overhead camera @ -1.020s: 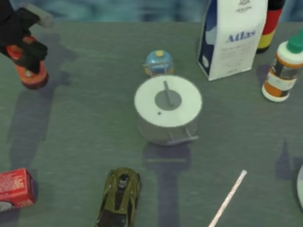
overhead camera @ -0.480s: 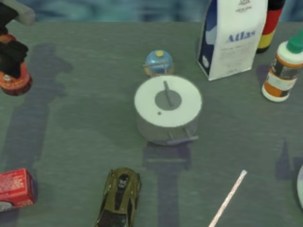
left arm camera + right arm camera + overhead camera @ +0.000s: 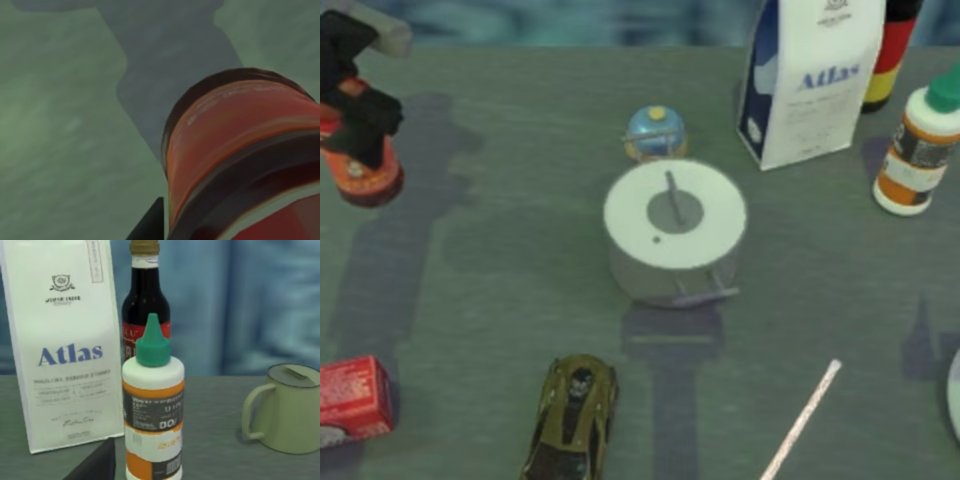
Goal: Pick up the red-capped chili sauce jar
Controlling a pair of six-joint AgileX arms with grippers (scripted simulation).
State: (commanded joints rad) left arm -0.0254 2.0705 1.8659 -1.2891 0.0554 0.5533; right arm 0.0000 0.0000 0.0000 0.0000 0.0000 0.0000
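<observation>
The grey-green bench point(image 3: 500, 300) carries scattered items. At its far-left edge, the left hand point(image 3: 355, 110) is clamped on the red-capped chili sauce jar point(image 3: 362, 172), held tilted above the surface. The right hand is out of view; its finger state cannot be determined.

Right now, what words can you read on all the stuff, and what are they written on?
"Atlas": big blue letters on the white bag, seen in the top and right wrist views.
Small lines and a crest on the same bag: too small to read.
White bottle with green cap: label print blurred; no word readable.
Dark bottle behind it: red label blurred.
Chili sauce jar in the left gripper: no readable text.
Red box: unreadable.
</observation>
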